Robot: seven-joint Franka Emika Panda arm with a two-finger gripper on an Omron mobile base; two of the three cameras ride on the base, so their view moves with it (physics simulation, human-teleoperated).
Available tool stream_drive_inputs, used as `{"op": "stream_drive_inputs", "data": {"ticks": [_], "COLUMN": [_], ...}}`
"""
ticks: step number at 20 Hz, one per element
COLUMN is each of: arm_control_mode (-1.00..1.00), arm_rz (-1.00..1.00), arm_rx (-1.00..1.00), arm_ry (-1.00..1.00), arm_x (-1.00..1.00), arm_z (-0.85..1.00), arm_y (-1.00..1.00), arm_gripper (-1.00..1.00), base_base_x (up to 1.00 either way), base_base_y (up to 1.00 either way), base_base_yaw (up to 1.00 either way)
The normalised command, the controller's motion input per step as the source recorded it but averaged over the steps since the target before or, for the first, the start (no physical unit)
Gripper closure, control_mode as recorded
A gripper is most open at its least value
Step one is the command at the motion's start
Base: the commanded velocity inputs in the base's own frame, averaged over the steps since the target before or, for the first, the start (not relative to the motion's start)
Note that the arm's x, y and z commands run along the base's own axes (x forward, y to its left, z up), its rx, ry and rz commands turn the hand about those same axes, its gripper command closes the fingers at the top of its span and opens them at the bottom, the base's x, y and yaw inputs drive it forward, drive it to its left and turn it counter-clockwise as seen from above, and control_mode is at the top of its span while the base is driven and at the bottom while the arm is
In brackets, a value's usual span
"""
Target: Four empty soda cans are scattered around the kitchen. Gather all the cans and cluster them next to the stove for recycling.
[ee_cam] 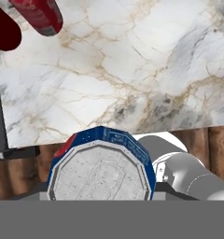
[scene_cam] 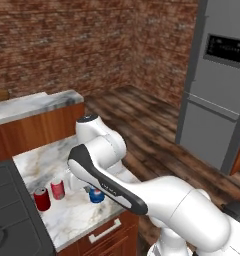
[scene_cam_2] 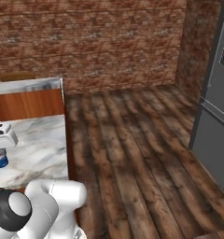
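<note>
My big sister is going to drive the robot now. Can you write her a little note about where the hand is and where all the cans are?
Gripper: closed around the blue soda can, which is held in the air above the marble counter.
Cans: two red soda cans stand close together on the same counter, right beside the stove. The blue one is a little to their right, near the counter's front edge.
Done: two reds clustered by the stove; the blue brought to that counter.
Left: set the blue can next to the reds and let go. Then go find the fourth can.
</note>
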Motion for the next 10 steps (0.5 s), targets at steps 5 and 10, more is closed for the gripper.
{"op": "stream_drive_inputs", "data": {"ticks": [5,10], "arm_control_mode": [1.00,1.00], "arm_rz": [0.00,0.00], "arm_rx": [0.00,0.00], "arm_ry": [0.00,0.00], "arm_x": [0.00,0.00], "arm_z": [0.00,0.00], "arm_y": [0.00,0.00], "arm_gripper": [1.00,1.00], "base_base_x": [-0.27,-0.15], "base_base_y": [0.90,0.81], "base_base_yaw": [-0.02,-0.01]}}
